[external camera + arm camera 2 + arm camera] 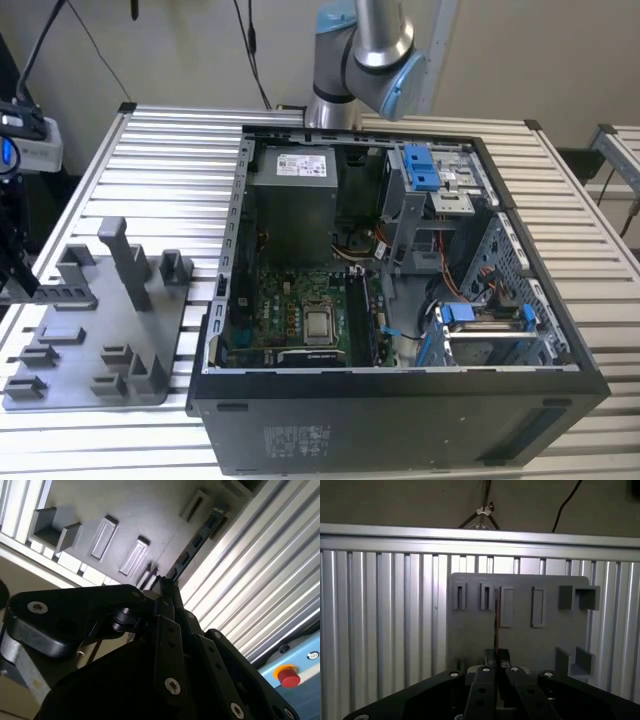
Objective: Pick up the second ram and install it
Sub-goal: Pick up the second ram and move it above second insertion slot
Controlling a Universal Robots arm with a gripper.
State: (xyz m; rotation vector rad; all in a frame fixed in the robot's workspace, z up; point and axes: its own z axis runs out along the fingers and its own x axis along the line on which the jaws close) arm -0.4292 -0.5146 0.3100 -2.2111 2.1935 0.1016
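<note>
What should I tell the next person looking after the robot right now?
The gripper is shut on the second ram, holding it edge-on over the grey tray.
The open computer case stands to the exterior view's right of the tray.
Done: the ram is gripped. I cannot tell if it is clear of its tray slot.
Left: the ram is not yet in the case, so installing is undone.

You're looking at a black gripper (pixel 497 655), a dark second ram (pixel 194 545), a plain grey tray (pixel 530 645), a silver ribbed table (pixel 170 180), a black case (pixel 400 420) with a green motherboard (pixel 290 315) and bright blue clips (pixel 420 165), and one red button (pixel 288 676) on pale blue.
</note>
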